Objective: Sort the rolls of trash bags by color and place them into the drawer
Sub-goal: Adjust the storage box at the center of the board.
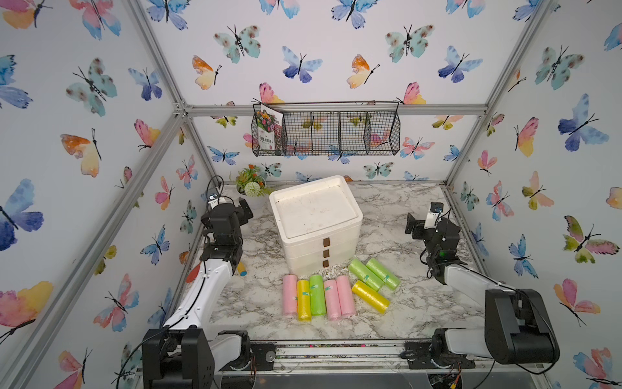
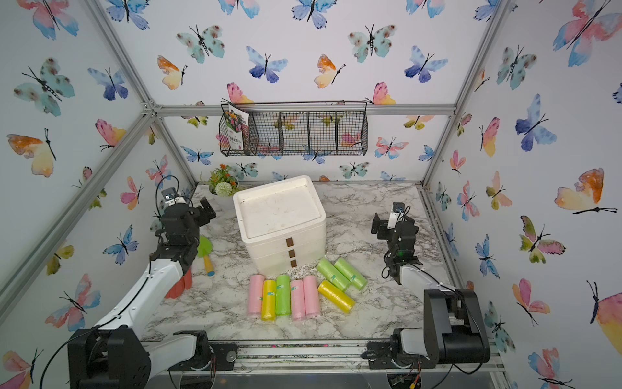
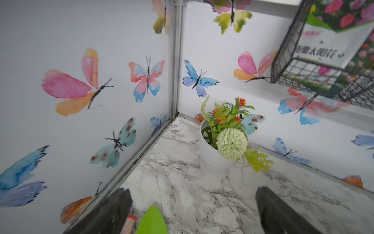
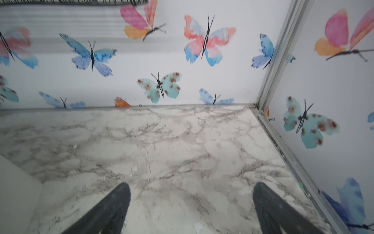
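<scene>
Eight rolls of trash bags (image 1: 317, 294) lie on the marble worktop (image 1: 255, 303) in front of the white drawer unit (image 1: 316, 215). Five of them lie side by side and touching in a row, which runs pink, yellow, green, pink, pink from the robot's left to its right. Just to the right of that row a second yellow roll (image 1: 370, 296) lies at a slant. Behind it two green rolls (image 1: 365, 274) lie side by side, also slanted, close to the unit's front corner. The unit's three drawers, each with a brown handle (image 1: 326, 241), are all shut. The left claw (image 3: 193, 189) hangs near the left wall with its jaws spread wide, facing the potted plant (image 3: 214, 150) in the back corner. A green toy shovel (image 2: 205, 247) and an orange glove (image 2: 183, 284) lie beneath that arm. The right claw (image 4: 192, 184) hangs near the right wall, jaws likewise wide over marble, well apart from the rolls. A wire basket (image 1: 326, 129) on the back wall holds a seed packet (image 1: 267, 128) in its left compartment
</scene>
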Tool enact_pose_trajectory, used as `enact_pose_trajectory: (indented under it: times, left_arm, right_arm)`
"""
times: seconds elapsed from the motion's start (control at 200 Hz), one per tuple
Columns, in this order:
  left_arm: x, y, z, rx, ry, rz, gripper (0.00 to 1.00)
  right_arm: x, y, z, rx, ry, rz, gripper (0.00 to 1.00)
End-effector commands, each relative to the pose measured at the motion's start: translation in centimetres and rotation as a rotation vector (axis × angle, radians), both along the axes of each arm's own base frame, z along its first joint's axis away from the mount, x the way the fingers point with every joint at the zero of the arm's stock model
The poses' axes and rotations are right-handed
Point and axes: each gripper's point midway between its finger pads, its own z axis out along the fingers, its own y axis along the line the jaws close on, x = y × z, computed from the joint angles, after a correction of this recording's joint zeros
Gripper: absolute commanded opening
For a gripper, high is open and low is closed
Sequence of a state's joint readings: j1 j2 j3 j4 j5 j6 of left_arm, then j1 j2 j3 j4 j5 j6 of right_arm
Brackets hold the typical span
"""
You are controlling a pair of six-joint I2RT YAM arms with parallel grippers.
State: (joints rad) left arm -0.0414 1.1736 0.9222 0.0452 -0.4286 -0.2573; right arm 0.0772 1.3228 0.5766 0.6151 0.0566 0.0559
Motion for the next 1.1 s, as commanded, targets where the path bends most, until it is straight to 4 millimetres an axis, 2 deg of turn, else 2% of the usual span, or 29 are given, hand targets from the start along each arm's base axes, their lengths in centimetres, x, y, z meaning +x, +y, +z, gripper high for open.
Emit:
enact_pose_trajectory:
  times: [0.0,0.16,0.285,0.345,0.39,0.431,0.466,0.516,0.566,0.686,0.776,0.866,0.946,1.061,1.096]
  left_arm:
    - [-5.0,1.3,-4.3,-0.060,0.355,0.123,0.99]
    - [-6.9,-1.0,-0.2,-0.168,0.243,-0.004,0.99]
    - [-8.1,-4.4,2.6,-0.247,0.183,-0.208,0.99]
    - [-8.3,-5.7,3.0,-0.263,0.206,-0.284,0.99]
    - [-8.3,-6.7,3.0,-0.271,0.232,-0.343,1.00]
    - [-8.3,-7.4,3.0,-0.280,0.251,-0.381,0.97]
    - [-8.2,-7.9,3.0,-0.285,0.265,-0.414,0.90]
    - [-8.2,-8.6,3.1,-0.296,0.282,-0.451,0.83]
    - [-8.2,-9.5,3.2,-0.308,0.286,-0.503,0.76]
    - [-7.7,-11.0,2.9,-0.371,0.296,-0.573,0.72]
    - [-7.0,-11.4,2.4,-0.403,0.336,-0.577,0.74]
    - [-6.1,-11.7,2.7,-0.432,0.338,-0.578,0.76]
    - [-5.3,-11.7,3.5,-0.459,0.329,-0.569,0.62]
    - [-4.3,-12.8,4.0,-0.496,0.310,-0.622,0.60]
    - [-4.0,-13.0,3.8,-0.505,0.311,-0.628,0.52]
  right_arm:
    - [-1.6,1.8,-1.0,0.099,0.150,0.086,0.98]
    - [-2.8,3.3,4.4,0.182,0.112,0.165,0.98]
    - [-3.3,3.9,8.7,0.243,0.060,0.192,0.98]
    - [-3.3,3.5,9.5,0.324,0.058,0.153,0.99]
    - [-3.3,4.4,10.1,0.323,0.046,0.212,0.99]
    - [-3.3,5.4,10.3,0.313,0.051,0.270,0.95]
    - [-3.1,6.1,10.1,0.336,0.080,0.304,0.91]
    - [-3.0,7.0,9.4,0.366,0.133,0.349,0.78]
    - [-3.0,8.1,8.2,0.424,0.204,0.391,0.71]
    - [-3.7,9.1,5.7,0.509,0.317,0.417,0.68]
    - [-4.8,9.6,5.0,0.543,0.325,0.425,0.68]
    - [-5.9,9.9,4.5,0.554,0.333,0.420,0.69]
    - [-6.8,9.9,4.0,0.564,0.350,0.409,0.69]
    - [-7.8,10.4,4.1,0.566,0.352,0.426,0.69]
    - [-8.0,10.7,4.2,0.560,0.352,0.431,0.69]
